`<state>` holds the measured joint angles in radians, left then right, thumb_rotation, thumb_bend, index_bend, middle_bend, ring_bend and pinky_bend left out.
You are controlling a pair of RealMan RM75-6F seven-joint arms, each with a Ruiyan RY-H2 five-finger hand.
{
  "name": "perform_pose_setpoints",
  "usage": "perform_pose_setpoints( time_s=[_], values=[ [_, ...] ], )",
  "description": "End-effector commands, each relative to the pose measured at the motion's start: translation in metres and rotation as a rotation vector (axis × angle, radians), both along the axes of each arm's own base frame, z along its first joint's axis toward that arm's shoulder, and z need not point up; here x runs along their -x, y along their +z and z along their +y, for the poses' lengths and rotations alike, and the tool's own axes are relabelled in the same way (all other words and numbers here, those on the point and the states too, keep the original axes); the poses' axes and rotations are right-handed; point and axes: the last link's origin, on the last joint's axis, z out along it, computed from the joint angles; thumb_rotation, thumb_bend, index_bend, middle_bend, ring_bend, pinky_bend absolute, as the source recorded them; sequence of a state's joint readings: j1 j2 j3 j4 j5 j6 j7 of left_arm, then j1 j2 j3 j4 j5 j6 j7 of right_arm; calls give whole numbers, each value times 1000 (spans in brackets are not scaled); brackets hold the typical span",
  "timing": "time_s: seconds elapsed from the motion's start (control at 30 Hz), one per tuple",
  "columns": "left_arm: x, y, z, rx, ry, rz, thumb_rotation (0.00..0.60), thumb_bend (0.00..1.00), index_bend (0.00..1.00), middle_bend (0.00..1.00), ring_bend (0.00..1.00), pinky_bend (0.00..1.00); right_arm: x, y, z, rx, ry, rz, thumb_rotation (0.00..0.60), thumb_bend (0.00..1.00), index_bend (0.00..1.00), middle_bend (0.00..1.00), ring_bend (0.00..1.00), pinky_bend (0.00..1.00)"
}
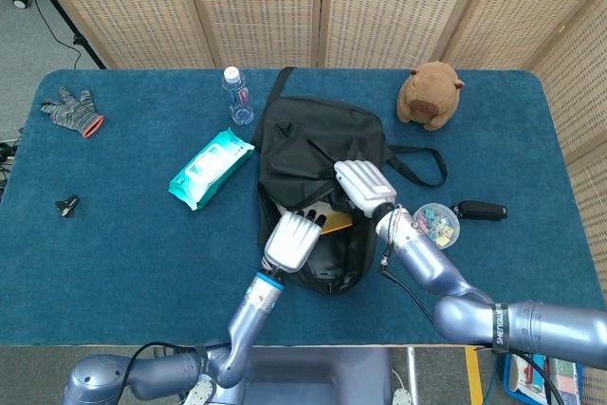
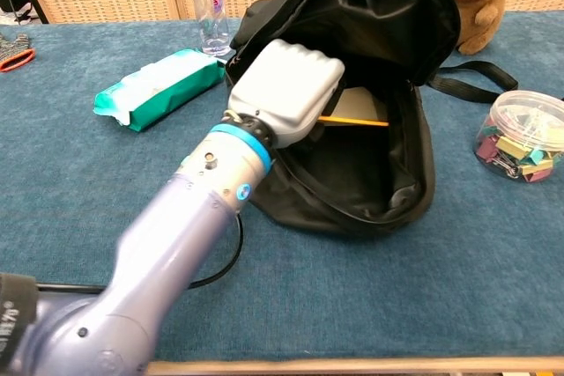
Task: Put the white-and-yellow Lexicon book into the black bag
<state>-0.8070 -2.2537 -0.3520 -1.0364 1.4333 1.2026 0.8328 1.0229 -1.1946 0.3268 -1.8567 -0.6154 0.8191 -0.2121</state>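
Nearest, the left hand (image 2: 291,90) reaches into the mouth of the one black bag (image 2: 388,165), pressing the one Lexicon book (image 2: 357,112) just beyond it; whether it grips is hidden. The book's long axis runs left-right, mostly inside. Farther, the right hand (image 1: 363,189) holds the bag's flap open

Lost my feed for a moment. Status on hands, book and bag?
Left hand pushing book into bag. Right hand holding bag mouth open. Book mostly inside. Nothing blocking.
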Motion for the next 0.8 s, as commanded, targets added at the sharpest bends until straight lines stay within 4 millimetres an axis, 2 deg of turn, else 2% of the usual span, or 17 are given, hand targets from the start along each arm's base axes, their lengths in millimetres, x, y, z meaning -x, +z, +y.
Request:
perform_pose_setpoints(
  time_s=[0.03, 0.13, 0.27, 0.37, 0.43, 0.5, 0.57, 0.8],
  values=[
    [-3, -4, -3, 35, 9, -8, 600, 508, 652, 636, 642, 815, 0, 1, -1, 3, -1, 1, 600, 907, 602, 504, 505, 737],
    [1, -1, -1, 64, -4, 27, 600, 455, 324, 301, 332, 634, 0, 3, -2, 6, -6, 0, 600, 907, 603, 504, 505, 737],
    [10, 1, 0, 98, -13, 75, 600, 408, 119, 102, 178, 492, 1, 3, -2, 4, -12, -4, 600, 907, 603, 504, 505, 737],
    [17, 6, 1, 115, -21, 92, 600, 328, 9, 17, 120, 428, 2, 1, -2, 2, -14, -3, 600, 911, 603, 504, 505, 737],
    [22, 9, 2, 124, -28, 101, 600, 259, 0, 1, 90, 396, 2, 1, -2, 3, -15, -4, 600, 913, 603, 504, 505, 737],
    [28, 12, 3, 142, -27, 119, 600, 127, 0, 0, 32, 351, 2, 1, -2, 0, -22, -13, 600, 914, 603, 504, 505, 737],
    [32, 14, 3, 166, -25, 118, 600, 45, 0, 0, 3, 311, 2, 1, -3, -1, -25, -18, 600, 915, 603, 504, 505, 737],
    [52, 33, 1, 304, -57, 27, 600, 14, 0, 0, 0, 231, 0, 7, -10, 9, -46, -33, 600, 916, 603, 504, 505, 735]
  ],
)
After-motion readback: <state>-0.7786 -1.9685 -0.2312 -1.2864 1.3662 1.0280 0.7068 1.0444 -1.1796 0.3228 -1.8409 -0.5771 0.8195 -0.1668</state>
